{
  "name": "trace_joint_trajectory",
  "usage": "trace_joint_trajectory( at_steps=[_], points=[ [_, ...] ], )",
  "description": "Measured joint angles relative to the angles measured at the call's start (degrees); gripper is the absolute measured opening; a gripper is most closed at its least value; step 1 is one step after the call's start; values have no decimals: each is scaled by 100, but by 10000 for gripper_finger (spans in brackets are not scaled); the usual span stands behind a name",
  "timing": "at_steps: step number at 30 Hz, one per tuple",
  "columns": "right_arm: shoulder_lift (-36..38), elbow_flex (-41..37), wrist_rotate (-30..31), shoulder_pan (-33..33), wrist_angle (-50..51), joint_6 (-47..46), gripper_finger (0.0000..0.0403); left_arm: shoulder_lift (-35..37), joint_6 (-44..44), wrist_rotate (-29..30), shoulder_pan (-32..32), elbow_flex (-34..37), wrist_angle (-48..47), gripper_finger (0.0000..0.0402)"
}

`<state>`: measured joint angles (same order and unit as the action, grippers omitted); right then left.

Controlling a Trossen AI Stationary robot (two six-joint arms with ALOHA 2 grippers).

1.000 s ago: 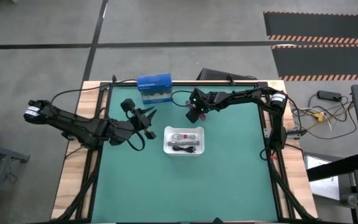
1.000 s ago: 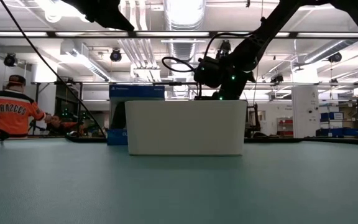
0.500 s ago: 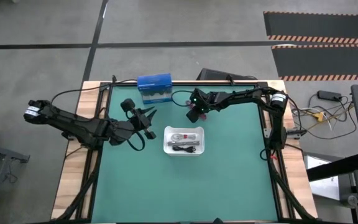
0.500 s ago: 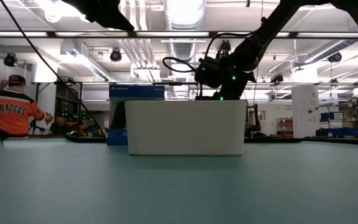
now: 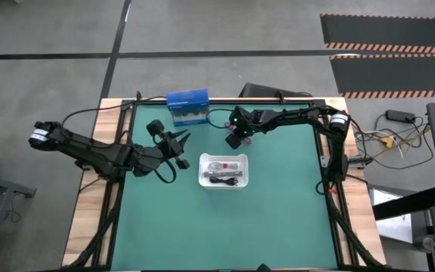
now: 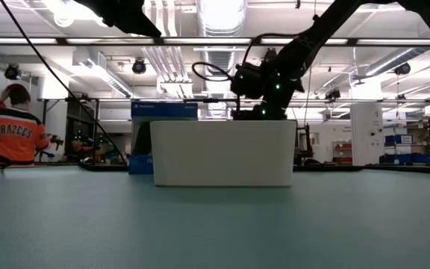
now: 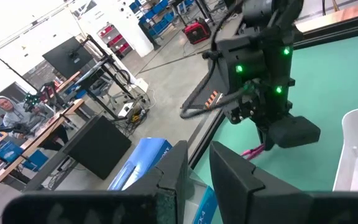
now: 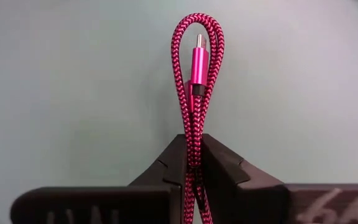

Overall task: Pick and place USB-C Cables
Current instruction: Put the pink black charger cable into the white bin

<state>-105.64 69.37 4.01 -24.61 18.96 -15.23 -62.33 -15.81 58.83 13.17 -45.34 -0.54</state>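
While the right pincer (image 8: pixel 194 163) grips the magenta-red cable (image 8: pixel 197 81) tight between its closed fingers, the cable's loop jutting out past them, it hangs over the green surface (image 5: pixel 278 219) beyond the white tray (image 5: pixel 203 179), near the blue box (image 5: pixel 187 106). The tray sits mid-surface and holds a pale cable (image 5: pixel 223 165) and a black cable (image 5: pixel 225 178) side by side. The left pincer (image 5: pixel 183 140) waits high above the table, to the left of the tray, its fingers (image 7: pixel 173 174) narrowly apart and holding nothing.
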Motion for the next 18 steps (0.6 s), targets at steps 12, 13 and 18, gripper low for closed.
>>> trace_joint_trajectory(
  at_steps=[12, 13, 18],
  points=[
    [623, 451, 48, 131, 1014, 283, 27, -2, 31, -2, -2, 0, 0, 52],
    [698, 473, 48, 159, 1036, 290, 27, -2, 33, -2, -2, 0, 2, 52],
    [1052, 586, 50, 342, 1294, 330, 27, -2, 37, -2, 0, 0, 1, 52]
  ],
)
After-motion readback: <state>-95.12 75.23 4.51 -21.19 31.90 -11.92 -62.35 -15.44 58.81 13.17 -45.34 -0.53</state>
